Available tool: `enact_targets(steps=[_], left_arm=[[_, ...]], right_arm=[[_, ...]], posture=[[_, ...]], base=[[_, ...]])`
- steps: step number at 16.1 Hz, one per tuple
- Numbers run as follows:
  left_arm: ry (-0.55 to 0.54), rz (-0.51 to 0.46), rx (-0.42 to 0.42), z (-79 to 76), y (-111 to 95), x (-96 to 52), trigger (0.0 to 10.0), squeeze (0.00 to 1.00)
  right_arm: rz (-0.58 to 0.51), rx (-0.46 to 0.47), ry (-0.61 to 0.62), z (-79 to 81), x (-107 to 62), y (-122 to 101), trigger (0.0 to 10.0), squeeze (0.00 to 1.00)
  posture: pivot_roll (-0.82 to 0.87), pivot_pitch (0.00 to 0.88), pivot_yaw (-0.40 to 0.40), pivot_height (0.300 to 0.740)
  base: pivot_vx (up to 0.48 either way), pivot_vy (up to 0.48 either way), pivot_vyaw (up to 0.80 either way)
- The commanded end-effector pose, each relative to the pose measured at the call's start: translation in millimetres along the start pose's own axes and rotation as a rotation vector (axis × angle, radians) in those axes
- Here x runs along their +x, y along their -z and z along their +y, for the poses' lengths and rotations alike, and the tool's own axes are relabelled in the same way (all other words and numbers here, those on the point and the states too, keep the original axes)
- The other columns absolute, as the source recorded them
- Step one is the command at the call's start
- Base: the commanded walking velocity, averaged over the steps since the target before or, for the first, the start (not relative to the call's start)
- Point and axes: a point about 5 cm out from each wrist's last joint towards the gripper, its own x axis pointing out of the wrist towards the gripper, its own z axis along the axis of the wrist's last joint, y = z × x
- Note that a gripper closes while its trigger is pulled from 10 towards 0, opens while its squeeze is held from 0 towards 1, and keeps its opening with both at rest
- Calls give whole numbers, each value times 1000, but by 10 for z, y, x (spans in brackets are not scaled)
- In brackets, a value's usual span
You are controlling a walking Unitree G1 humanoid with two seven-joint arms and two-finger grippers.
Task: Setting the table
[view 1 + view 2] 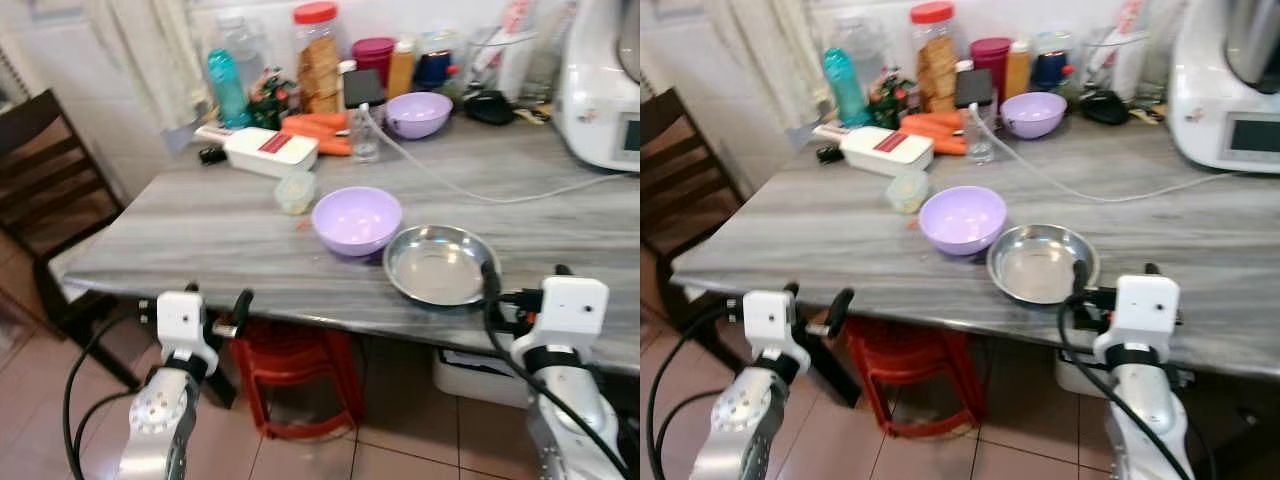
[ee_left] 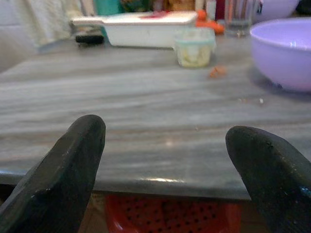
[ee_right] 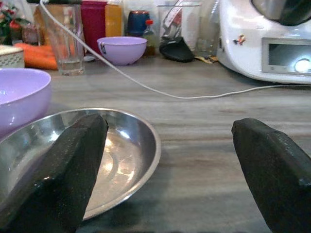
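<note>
A lilac bowl stands near the front of the grey marble table, touching or nearly touching a shallow steel dish on its right. A second lilac bowl sits at the back. My left gripper is open at the table's front edge, left of the near bowl, with nothing between its fingers. My right gripper is open at the front edge, level with the steel dish; one finger is over the dish's near rim, the other to its right.
A white box with a red label, a small lidded tub, a glass, carrots and jars crowd the back. A white appliance with a trailing cable stands right. Dark chair left; red stool under the table.
</note>
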Motion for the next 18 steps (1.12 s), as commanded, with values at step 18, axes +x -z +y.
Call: enact_targets(steps=[18], left_arm=[[-21, -38, 40, -30, -148, 183, 10000, 0]], right_arm=[[-43, 42, -26, 109, 118, -84, 10000, 0]], posture=[[-155, 0, 133, 740]], base=[[0, 0, -267]])
